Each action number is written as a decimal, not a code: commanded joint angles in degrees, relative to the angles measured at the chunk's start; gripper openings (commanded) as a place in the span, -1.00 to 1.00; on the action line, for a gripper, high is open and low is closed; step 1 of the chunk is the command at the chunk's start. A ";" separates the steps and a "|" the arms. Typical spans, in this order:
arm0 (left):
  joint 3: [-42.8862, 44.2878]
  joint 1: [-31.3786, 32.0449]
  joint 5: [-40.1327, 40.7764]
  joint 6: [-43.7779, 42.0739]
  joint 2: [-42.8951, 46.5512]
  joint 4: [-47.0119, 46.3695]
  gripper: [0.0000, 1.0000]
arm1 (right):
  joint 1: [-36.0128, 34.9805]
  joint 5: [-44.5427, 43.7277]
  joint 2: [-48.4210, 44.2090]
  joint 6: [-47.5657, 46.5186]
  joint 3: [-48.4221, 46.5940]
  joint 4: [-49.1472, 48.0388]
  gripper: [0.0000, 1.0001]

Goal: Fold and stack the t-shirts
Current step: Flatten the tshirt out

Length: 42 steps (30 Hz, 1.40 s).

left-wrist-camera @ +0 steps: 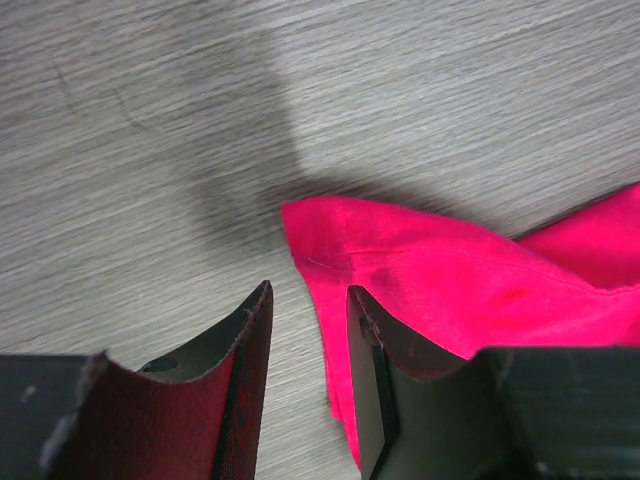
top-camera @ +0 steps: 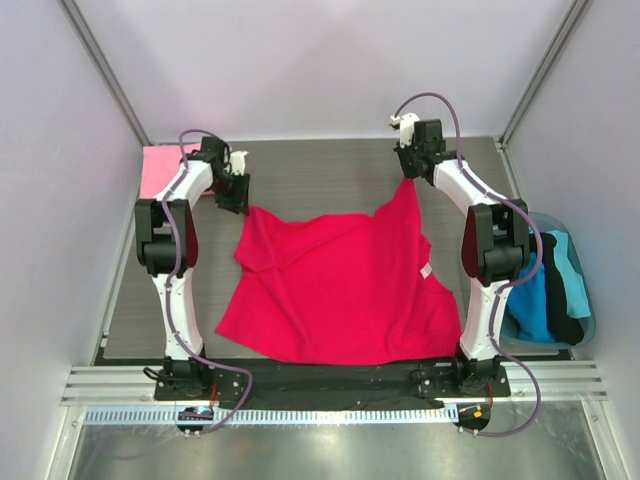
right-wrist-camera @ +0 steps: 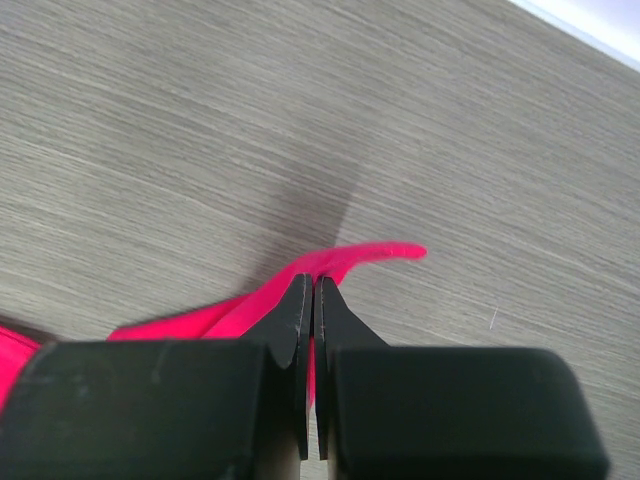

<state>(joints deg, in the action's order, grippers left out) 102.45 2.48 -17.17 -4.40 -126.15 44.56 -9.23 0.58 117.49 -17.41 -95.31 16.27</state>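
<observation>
Pinching the red t-shirt (top-camera: 345, 290), right jaws are closed; left wrist view alone shows left jaws parted, gripping nothing.

- The grey wood-grain table (top-camera: 330, 170) fills the scene between the walls.
- The crimson-red t-shirt (top-camera: 340, 290) lies spread across its middle, reaching the near edge.
- The light pink t-shirt (top-camera: 158, 172) lies at the far left corner.

A plain crimson-red cloth t-shirt (top-camera: 340, 290) is marked by a small white neck label (top-camera: 425, 270). A light pink cloth tee (top-camera: 158, 172) is seen at the far left corner of the grey, finely streaked wood-grain table (top-camera: 320, 170).
</observation>
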 commanded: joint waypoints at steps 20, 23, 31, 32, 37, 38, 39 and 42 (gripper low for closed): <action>5.38 -2.22 -9.81 6.42 -4.37 -2.63 -0.34 | -0.35 -0.32 -2.44 -0.43 1.27 -2.03 -0.98; 6.35 -3.89 -12.53 7.30 -5.33 -2.89 -0.39 | -0.61 -0.32 -2.36 -0.78 1.35 -1.95 -0.98; 5.48 -4.76 -14.73 8.18 -5.86 -3.07 -0.68 | -1.58 -2.78 -1.83 -1.49 1.44 -2.30 -0.98; 5.48 -5.03 -15.08 8.36 -5.86 -3.07 -0.71 | -1.84 -2.78 -1.65 -1.49 1.27 -2.38 -0.98; 5.56 -5.73 -16.93 8.97 -5.86 -3.07 -0.57 | -2.63 -3.22 -0.69 -2.01 -0.05 -2.47 -0.98; 5.65 -5.73 -17.54 9.15 -5.95 -2.90 -0.39 | -2.63 -3.22 -0.51 -2.01 -0.14 -2.47 -0.98; 5.56 -5.73 -17.90 9.32 -6.04 -2.81 -0.33 | -2.72 -3.22 -0.42 -2.01 -0.40 -2.47 -0.98; 5.13 -5.73 -19.66 9.76 -6.22 -2.98 -0.31 | -2.89 -3.48 -0.33 -2.10 -0.32 -2.47 -0.98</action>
<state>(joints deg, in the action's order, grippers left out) 106.59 -2.87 -33.23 4.40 -131.85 42.83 -11.64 -1.98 117.51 -19.14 -93.76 16.27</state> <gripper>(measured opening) 0.342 0.031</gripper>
